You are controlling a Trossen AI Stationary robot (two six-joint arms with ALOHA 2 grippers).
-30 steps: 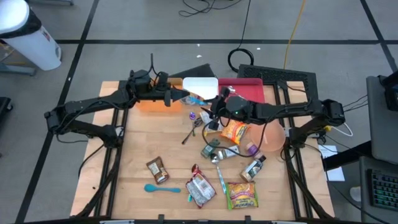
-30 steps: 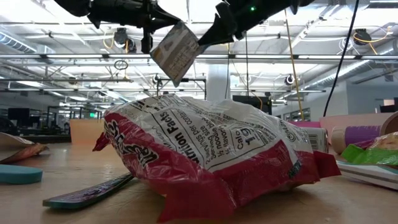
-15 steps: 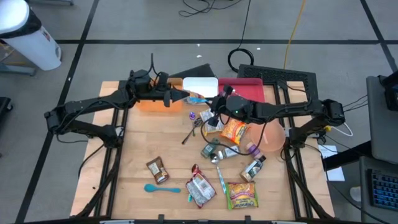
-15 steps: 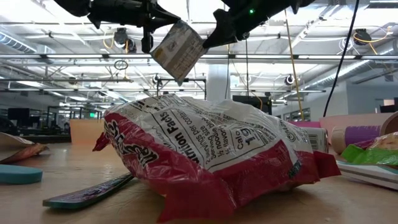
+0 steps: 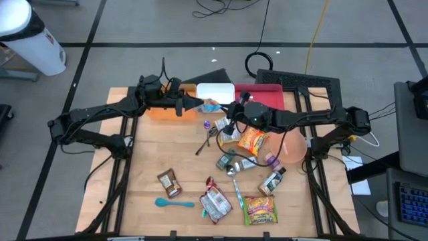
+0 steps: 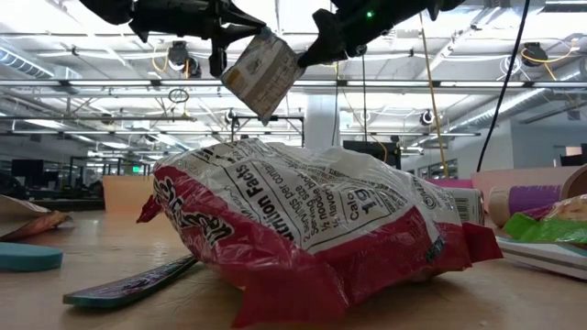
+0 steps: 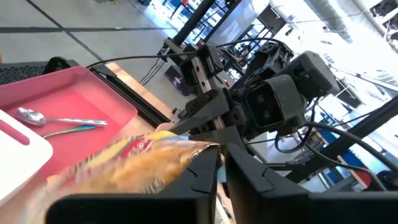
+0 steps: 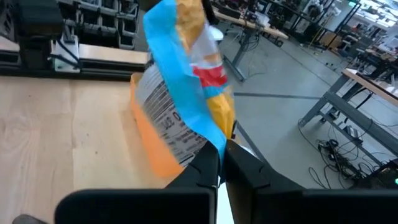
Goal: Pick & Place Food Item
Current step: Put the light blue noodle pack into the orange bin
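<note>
From above, the two dark arms meet over the far middle of the wooden tabletop (image 5: 147,154). The left pincer (image 5: 198,104) is starting to let go of a small snack bag (image 5: 212,106) at one end, and the right pincer pinches it at the other end and holds it up in the air in front of a white board (image 5: 216,92) and a pink tray (image 5: 271,97). An orange box (image 5: 162,112) sits under the left arm. More snack bags, a blue spoon (image 5: 174,202) and a green toothbrush (image 5: 238,196) lie nearer on the tabletop. From low down, a big red and white chip bag (image 6: 303,229) fills the front, and the snack bag (image 6: 262,75) hangs high between the two pincers. In the left wrist view, the left pincer (image 7: 221,163) is starting to open at a corner of the yellow snack bag (image 7: 134,165), with a spoon (image 7: 59,119) lying in the pink tray (image 7: 37,93). In the right wrist view, the right pincer (image 8: 221,154) is clenched on the blue edge of the snack bag (image 8: 180,81), above the orange box (image 8: 155,149).
</note>
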